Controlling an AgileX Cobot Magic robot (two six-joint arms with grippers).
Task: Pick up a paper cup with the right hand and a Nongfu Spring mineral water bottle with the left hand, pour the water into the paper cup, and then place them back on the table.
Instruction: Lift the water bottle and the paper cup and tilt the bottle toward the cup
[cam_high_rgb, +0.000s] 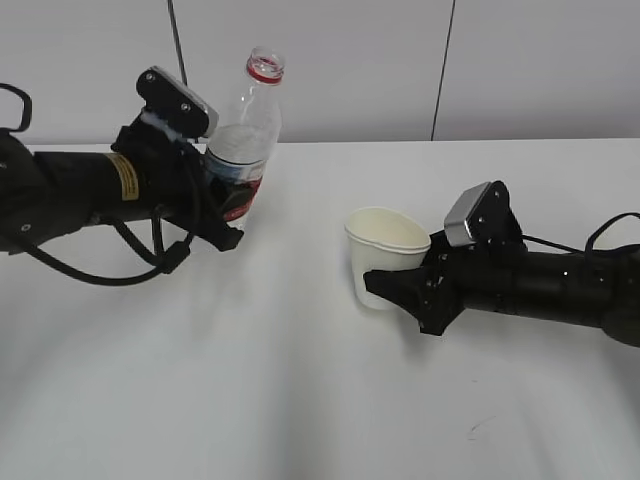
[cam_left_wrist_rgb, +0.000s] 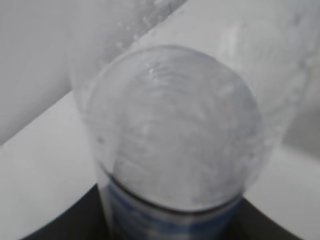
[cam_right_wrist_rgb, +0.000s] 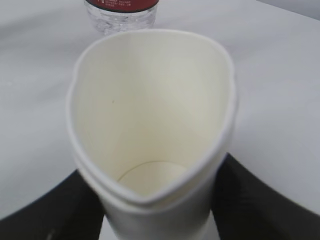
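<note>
The Nongfu Spring bottle (cam_high_rgb: 247, 135) is clear, uncapped, with a red neck ring and a red-and-white label. My left gripper (cam_high_rgb: 235, 200) is shut on its lower body and holds it nearly upright, leaning slightly right. In the left wrist view the bottle (cam_left_wrist_rgb: 175, 130) fills the frame between the dark fingers (cam_left_wrist_rgb: 55, 227). The white paper cup (cam_high_rgb: 385, 240) sits in my right gripper (cam_high_rgb: 390, 272), which is shut on it and squeezes its rim oval. In the right wrist view the cup (cam_right_wrist_rgb: 150, 100) shows a cream inside with no water visible, and the bottle's base (cam_right_wrist_rgb: 122, 12) shows beyond it.
The white table (cam_high_rgb: 300, 400) stretches under both arms, with a small dark scuff mark (cam_high_rgb: 478, 430) at the front right. A pale wall with vertical seams stands behind. The bottle and cup are about a hand's width apart.
</note>
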